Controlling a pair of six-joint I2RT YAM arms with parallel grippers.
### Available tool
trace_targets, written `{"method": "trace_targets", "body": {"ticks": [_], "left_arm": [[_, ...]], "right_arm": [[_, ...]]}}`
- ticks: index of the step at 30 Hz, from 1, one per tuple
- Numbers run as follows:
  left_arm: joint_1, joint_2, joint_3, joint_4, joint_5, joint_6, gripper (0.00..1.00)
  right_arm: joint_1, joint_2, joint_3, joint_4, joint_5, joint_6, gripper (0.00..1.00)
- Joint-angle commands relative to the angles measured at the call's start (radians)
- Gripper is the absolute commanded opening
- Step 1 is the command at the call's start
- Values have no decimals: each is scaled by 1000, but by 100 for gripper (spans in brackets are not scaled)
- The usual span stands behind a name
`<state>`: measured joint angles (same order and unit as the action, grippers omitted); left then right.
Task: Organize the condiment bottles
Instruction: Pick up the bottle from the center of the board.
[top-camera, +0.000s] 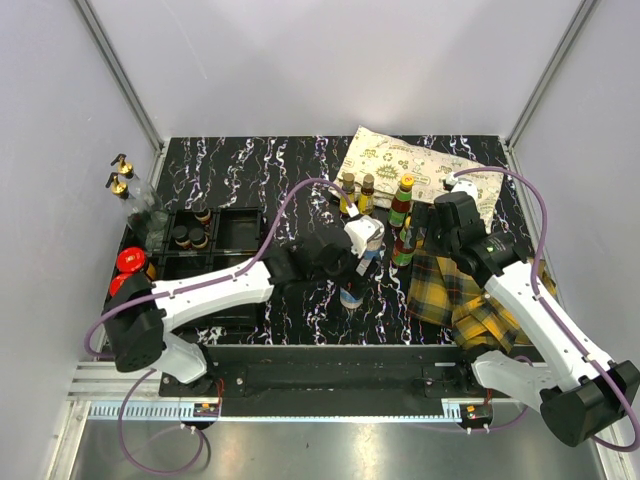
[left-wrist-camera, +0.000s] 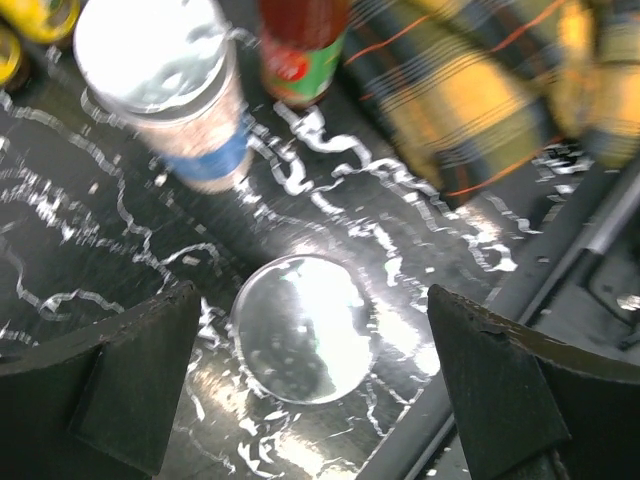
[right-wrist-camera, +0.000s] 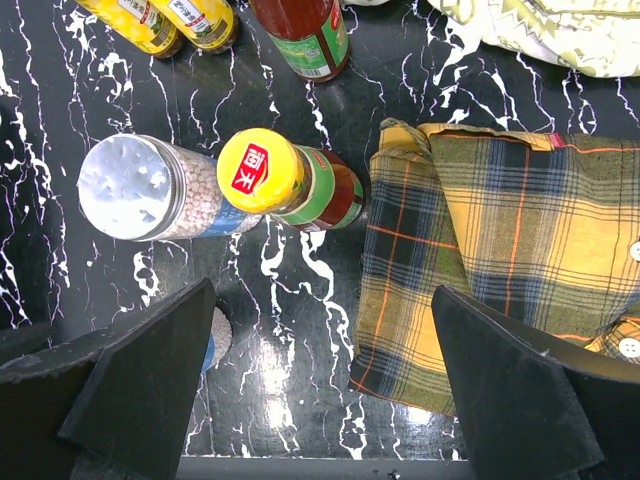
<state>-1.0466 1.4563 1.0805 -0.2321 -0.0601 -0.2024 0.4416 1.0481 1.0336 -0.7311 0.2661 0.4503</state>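
On the far left of the desk (top-camera: 300, 170) stood the gold-capped bottles (top-camera: 120, 187), the red-lidded jars (top-camera: 130, 260) and the black tray (top-camera: 240, 232), which had some tiny dark bottles (top-camera: 190, 236) in it. The other bottles were crowded together in the middle.

I worried about that crowd. The near shaker (left-wrist-camera: 300, 328) had a smooth, shiny lid, so I thought it could slip out of a weak grip. The far shaker (left-wrist-camera: 160, 70) stood close behind it. If my left arm came down crooked, a finger could bump that one and tip it over. Further right, the yellow-capped bottle (right-wrist-camera: 265, 170) stood right beside the far shaker, with the plaid cloth (right-wrist-camera: 480, 250) just on its other side. A sloppy reach there could knock the two together or snag the cloth.

My left pincer (left-wrist-camera: 312, 300) was wide open and held nothing. It hung over the near shaker with one finger on each side, and I saw no touch. My right pincer (right-wrist-camera: 322, 290) was wide open and empty too. It hung over bare desk, just short of the yellow-capped bottle.
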Motion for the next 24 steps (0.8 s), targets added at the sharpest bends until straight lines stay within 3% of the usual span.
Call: {"method": "trace_targets", "body": {"ticks": [1, 7, 13, 17, 21, 24], "left_arm": [[-3, 26, 44, -3, -104, -38, 97], [-4, 52, 48, -23, -92, -71, 86], [-6, 44, 41, -35, -83, -91, 63], [-6, 21, 19, -26, -118, -117, 40], [-7, -5, 21, -30, -182, -123, 2], [-7, -40, 27, -45, -237, -135, 0]], "right_arm": [[3, -14, -3, 4, -18, 8, 100], [3, -7, -6, 4, -22, 8, 100], [3, -7, -9, 4, -21, 10, 100], [3, -8, -13, 6, -19, 11, 100], [5, -10, -18, 4, -19, 13, 100], [5, -11, -20, 6, -21, 14, 100]]}}
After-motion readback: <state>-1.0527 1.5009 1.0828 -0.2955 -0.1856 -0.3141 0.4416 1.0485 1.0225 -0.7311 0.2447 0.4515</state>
